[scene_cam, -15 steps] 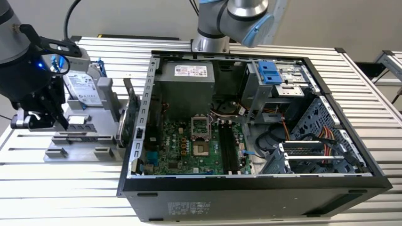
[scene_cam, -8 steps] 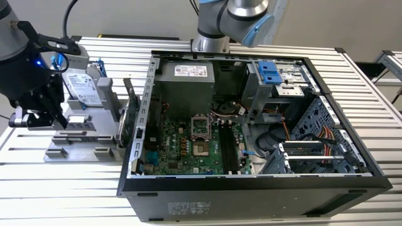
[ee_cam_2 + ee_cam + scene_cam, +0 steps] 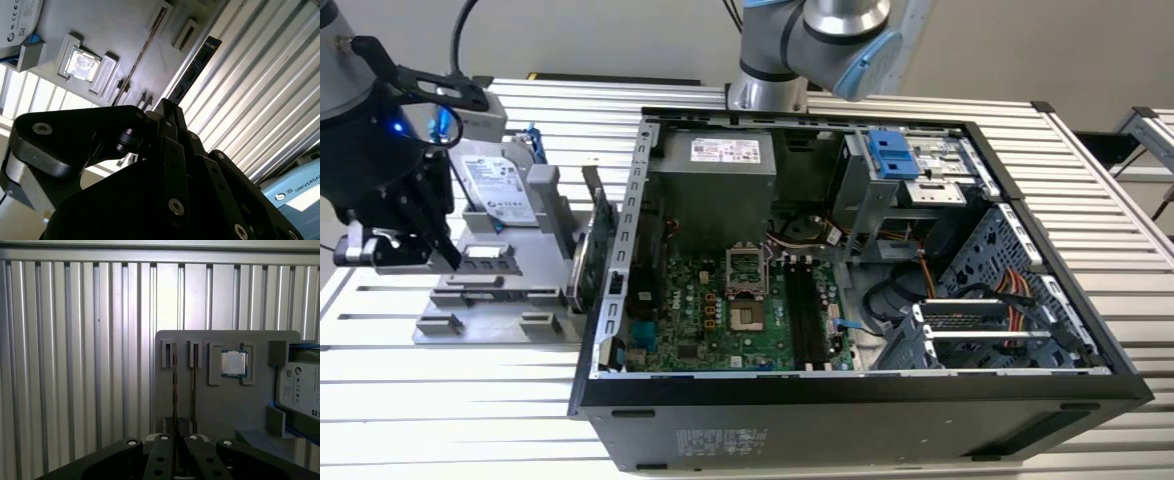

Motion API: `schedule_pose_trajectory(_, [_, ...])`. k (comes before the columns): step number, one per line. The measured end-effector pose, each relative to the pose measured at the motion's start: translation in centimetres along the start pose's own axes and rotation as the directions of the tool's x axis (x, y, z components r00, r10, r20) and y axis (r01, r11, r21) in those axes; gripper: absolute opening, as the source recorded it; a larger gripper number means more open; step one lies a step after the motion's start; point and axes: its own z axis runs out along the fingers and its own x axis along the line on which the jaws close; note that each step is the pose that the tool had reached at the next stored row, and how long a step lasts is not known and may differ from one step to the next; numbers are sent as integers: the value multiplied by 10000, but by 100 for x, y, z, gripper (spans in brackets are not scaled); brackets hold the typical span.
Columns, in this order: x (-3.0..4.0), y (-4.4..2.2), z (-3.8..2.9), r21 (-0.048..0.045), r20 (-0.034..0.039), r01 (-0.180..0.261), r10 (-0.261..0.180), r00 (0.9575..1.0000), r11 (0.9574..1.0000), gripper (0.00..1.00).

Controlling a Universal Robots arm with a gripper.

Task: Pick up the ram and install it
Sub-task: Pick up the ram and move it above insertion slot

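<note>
Now, the end effector [image 3: 178, 446] is seen poised low over the grey holder [image 3: 225, 405]. Its fingers look drawn together, with the ram pinched between them. Just beyond its tip, the ram [image 3: 174, 390] is found held on edge, lifted clear of its slot in the holder. A second strip [image 3: 193, 390] is parked in the neighbouring slot. That upright stance is judged deliberate, since the thin top edge is now nipped from above. The end effector appears lined up along the ram's length.

Further along the holder, a processor chip [image 3: 233, 363] is bedded flat in its own recess. A hard drive [image 3: 300, 385] is kept in a blue frame at the holder's far side.

In the exterior view, the holder is set on the surface [image 3: 440, 400] by its edge on the exterior view's left. Past it, toward the middle, the open computer case [image 3: 854, 430] is laid on its side so that the motherboard [image 3: 720, 320] faces up. Its long dark slots [image 3: 801, 315] look unfilled, so the install is judged not yet done.
</note>
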Motion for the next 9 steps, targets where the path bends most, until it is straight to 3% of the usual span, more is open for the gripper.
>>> schedule_pose_trajectory(9, [-1, 4, -49, 0, 0, 0, 0, 10000, 10000, 0])
